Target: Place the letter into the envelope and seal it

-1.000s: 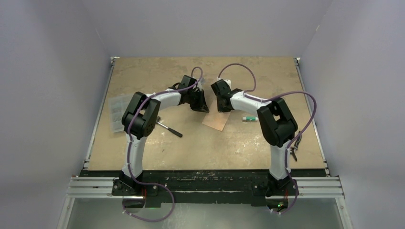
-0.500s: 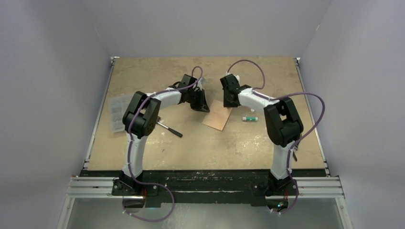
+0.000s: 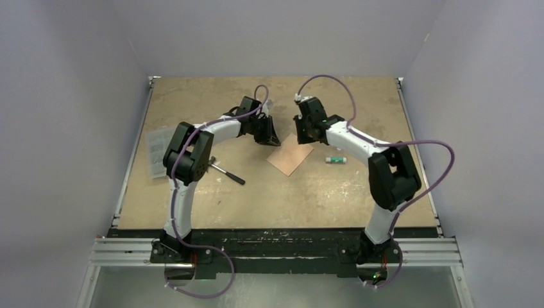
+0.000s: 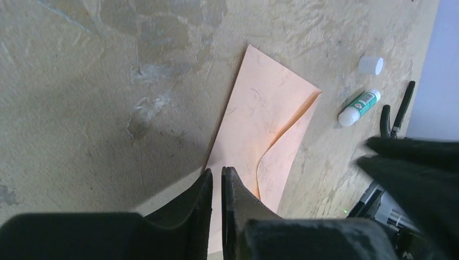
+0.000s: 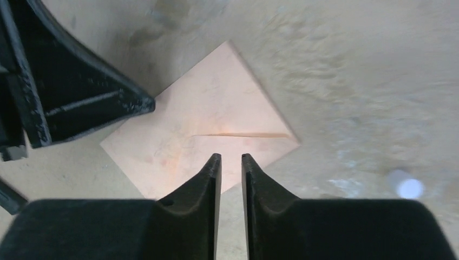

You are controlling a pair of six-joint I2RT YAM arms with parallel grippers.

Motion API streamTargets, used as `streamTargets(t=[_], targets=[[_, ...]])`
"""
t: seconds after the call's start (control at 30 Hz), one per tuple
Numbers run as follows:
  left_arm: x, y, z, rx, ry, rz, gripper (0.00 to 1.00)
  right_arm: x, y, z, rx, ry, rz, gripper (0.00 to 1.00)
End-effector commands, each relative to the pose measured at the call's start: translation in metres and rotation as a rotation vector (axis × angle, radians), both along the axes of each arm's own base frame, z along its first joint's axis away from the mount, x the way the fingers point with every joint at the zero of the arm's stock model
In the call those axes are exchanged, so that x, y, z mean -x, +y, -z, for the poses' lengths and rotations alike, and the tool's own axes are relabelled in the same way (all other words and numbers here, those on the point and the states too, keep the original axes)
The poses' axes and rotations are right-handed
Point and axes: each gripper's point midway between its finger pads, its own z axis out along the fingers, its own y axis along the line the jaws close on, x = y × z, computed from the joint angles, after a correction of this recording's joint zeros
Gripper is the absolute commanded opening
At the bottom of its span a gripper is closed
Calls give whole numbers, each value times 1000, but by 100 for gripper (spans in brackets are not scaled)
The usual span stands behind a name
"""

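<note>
One envelope (image 3: 290, 158), one glue stick (image 3: 335, 159), one white cap (image 4: 371, 65).

The salmon-pink envelope (image 3: 290, 158) lies flat and askew on the surface (image 3: 192, 102) before me, flap folded down (seam edge showing).

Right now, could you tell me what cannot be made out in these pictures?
Letter: seen in no view; the closed flap hides whether it is inside the envelope.
Envelope's near end: left wrist view, behind the left gripper.
Glue stick label: top view, too small to read.
White blob: right wrist view, blurred.
</note>
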Motion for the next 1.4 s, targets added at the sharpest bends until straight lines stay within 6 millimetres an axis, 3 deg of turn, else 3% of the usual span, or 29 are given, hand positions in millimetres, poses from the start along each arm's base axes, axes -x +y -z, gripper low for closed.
streamTargets(t=[0.0,0.2,0.67,0.9,1.13,1.27,1.37], targets=[[-11,-3,-36,37,-43,-23,7,7,49,12,-28,37,-97,20],[-14,6,-41,-7,-69,-59,7,7,56,49,-2,134,-45,13],[0,6,-52,35,-66,-43,7,36,50,99,28,229,-48,9],[31,11,0,17,35,-17,0,49,55,107,-42,232,-65,7],[41,23,41,-70,95,-55,0,51,63,105,-86,208,-116,4],[45,39,59,-164,139,-117,0,56,60,106,-66,217,-140,4],[44,44,60,-197,141,-145,0,60,60,101,-71,210,-160,8]])
